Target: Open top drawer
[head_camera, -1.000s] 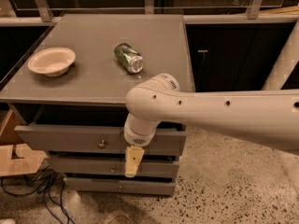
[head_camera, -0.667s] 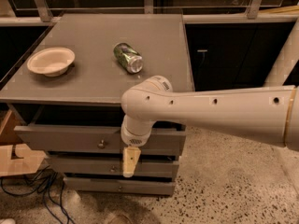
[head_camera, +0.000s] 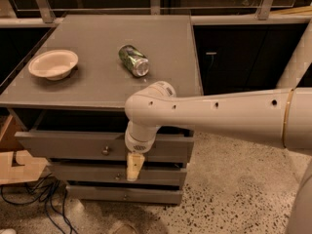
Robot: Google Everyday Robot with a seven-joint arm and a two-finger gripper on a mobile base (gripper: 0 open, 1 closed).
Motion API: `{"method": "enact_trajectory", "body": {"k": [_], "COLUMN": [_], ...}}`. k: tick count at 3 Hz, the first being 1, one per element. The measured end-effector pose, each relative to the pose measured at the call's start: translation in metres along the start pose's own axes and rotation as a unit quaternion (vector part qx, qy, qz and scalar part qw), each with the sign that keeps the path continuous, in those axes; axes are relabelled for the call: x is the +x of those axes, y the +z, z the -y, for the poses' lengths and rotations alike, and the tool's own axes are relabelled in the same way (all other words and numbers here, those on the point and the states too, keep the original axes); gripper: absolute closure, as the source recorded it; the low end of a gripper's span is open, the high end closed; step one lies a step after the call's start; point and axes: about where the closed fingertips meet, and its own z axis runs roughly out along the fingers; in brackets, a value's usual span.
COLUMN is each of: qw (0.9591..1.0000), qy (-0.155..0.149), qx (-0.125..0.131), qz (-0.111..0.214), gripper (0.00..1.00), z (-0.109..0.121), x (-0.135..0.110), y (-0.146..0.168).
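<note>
Three matte grey drawer fronts are stacked under a grey flat-topped cabinet (head_camera: 161,57), and the one that matters is the top drawer (head_camera: 58,143), the widest and tallest of the lot. It has a small round metal knob (head_camera: 105,150) at its centre. It sits out a bit from under the cabinet top, with a dark gap showing above its front edge.

The robot's big white arm (head_camera: 219,113) comes in from 3 o'clock and bends down across the drawer's right half. The gripper (head_camera: 132,175) hangs off the end pointing straight down, at roughly 4 o'clock from the knob and clear of it. Its tan tip is in front of the narrower second drawer (head_camera: 83,172). As far as I can make out, the claw is still mostly open with nothing in it, though it reads as one tan wedge.

Up on the cabinet top, a shallow cream round bowl (head_camera: 53,64) sits toward the 9 o'clock edge. A green and silver drinks can (head_camera: 133,60) lies on its side near the middle, well apart from the bowl. Dark cables (head_camera: 39,199) trail on the speckled floor (head_camera: 234,189) at about 7 o'clock from the cabinet.
</note>
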Motion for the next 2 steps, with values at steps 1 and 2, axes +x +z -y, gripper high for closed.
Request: {"method": "enact_trajectory", "body": {"k": [1, 2], "qw": [1.0, 1.0], "qy": [0.0, 0.0], "qx": [0.0, 0.0], "qz": [0.0, 0.0], "gripper": [0.4, 0.61], "z": [0.0, 0.0], "x": [0.0, 0.0], "y": [0.0, 0.0]}}
